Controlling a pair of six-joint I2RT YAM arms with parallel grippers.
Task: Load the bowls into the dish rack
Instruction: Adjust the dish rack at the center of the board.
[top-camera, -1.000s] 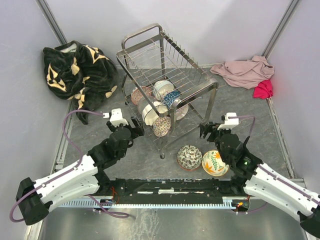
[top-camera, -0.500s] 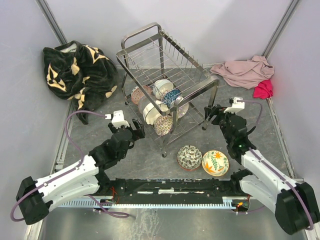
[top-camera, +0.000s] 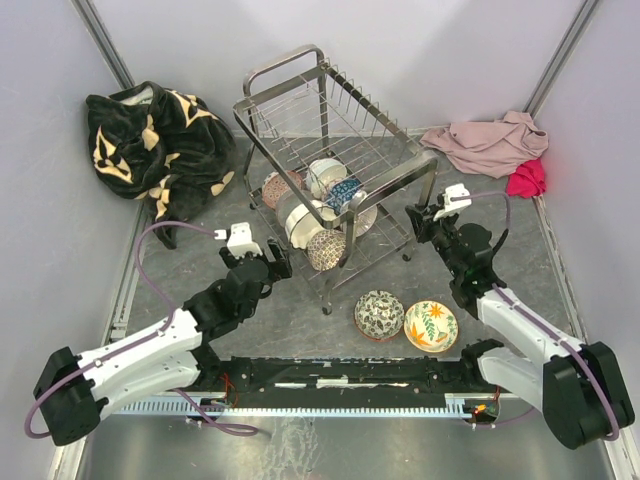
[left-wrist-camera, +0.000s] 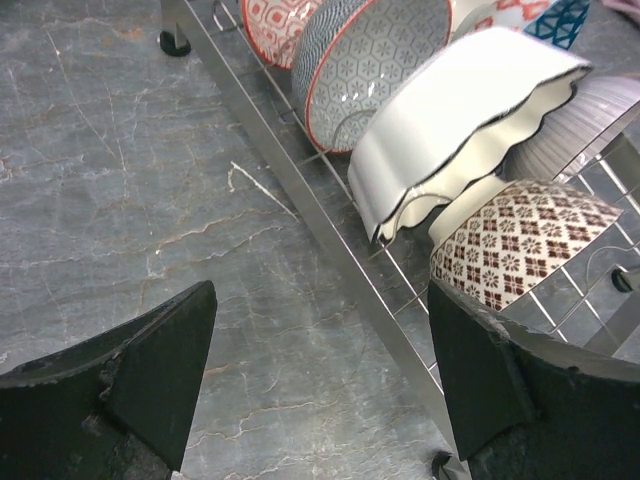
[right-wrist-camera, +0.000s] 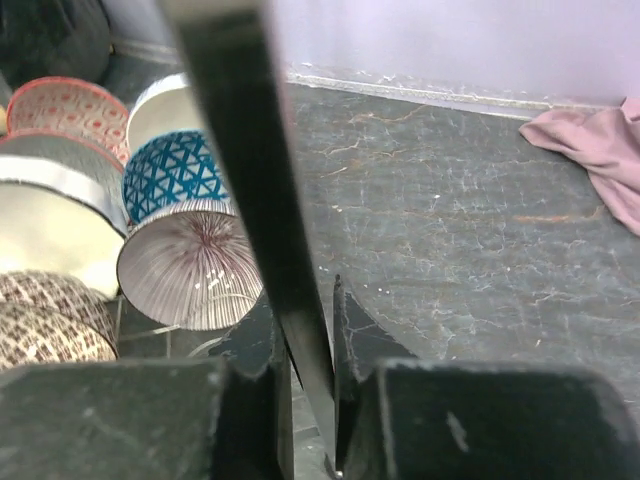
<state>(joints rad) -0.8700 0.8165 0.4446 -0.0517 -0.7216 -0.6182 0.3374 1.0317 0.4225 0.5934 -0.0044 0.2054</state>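
Note:
The dish rack (top-camera: 300, 115) stands mid-table, with several bowls on edge in its lower tier (left-wrist-camera: 440, 160). Two more bowls sit on the table in front of it: a dark patterned one (top-camera: 379, 314) and an orange leaf-print one (top-camera: 431, 326). My right gripper (top-camera: 418, 222) is at the rack's right front corner, shut on the rack's upright post (right-wrist-camera: 250, 150), which runs between its fingers (right-wrist-camera: 308, 320). My left gripper (top-camera: 272, 258) hangs open beside the rack's left front rail (left-wrist-camera: 330, 230), over bare table (left-wrist-camera: 320, 330), holding nothing.
A black and tan blanket (top-camera: 155, 145) lies at the back left. Pink cloth (top-camera: 490, 140) and a red cloth (top-camera: 527, 178) lie at the back right. Walls close in on both sides of the table.
My right arm swung up and in from the two loose bowls to the rack's right front post, and its jaws closed on the post. The left arm barely moved.

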